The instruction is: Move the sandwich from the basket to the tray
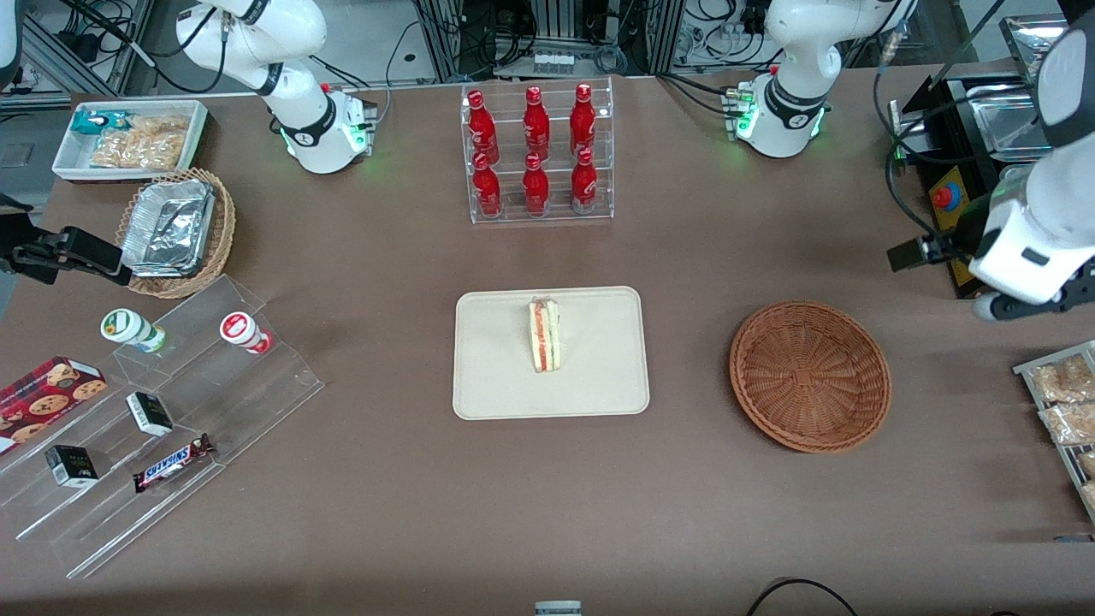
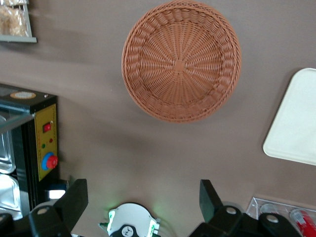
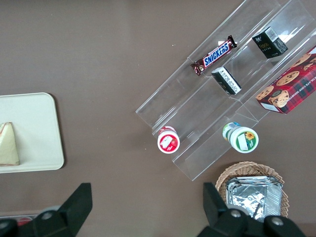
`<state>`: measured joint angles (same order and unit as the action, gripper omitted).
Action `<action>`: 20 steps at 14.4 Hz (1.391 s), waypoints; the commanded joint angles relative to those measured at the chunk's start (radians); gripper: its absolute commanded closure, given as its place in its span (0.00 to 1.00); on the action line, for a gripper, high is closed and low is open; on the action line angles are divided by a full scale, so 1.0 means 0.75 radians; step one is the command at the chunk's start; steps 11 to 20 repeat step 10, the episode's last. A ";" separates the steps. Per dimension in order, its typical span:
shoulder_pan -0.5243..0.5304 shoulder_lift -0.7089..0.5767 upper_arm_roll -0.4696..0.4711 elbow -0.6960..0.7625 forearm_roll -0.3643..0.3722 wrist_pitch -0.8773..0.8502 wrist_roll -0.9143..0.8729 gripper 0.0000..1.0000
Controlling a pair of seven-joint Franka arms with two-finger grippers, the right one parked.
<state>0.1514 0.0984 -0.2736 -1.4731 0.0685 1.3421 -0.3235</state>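
The sandwich (image 1: pixel 545 335), a pale wedge with a red stripe along its cut edge, rests on the cream tray (image 1: pixel 496 376) in the middle of the table. It also shows in the right wrist view as the sandwich (image 3: pixel 8 144) on the tray (image 3: pixel 37 128). The reddish-brown basket (image 1: pixel 809 375) beside the tray holds nothing. My gripper (image 1: pixel 1039 301) hangs high at the working arm's end of the table, apart from the basket. In the left wrist view the gripper (image 2: pixel 143 192) is open with nothing between its fingers, and the basket (image 2: pixel 181 60) and a tray (image 2: pixel 296 123) corner show.
A clear rack of red bottles (image 1: pixel 537 152) stands farther from the camera than the tray. A black box with a red button (image 1: pixel 945 197) and packets (image 1: pixel 1065 402) sit near my arm. A stepped acrylic shelf (image 1: pixel 162 411) of snacks, a foil-tray basket (image 1: pixel 175 231) and a white bin (image 1: pixel 128 137) lie toward the parked arm's end.
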 commanded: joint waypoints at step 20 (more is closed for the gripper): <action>-0.075 -0.125 0.095 -0.108 -0.061 0.061 0.045 0.00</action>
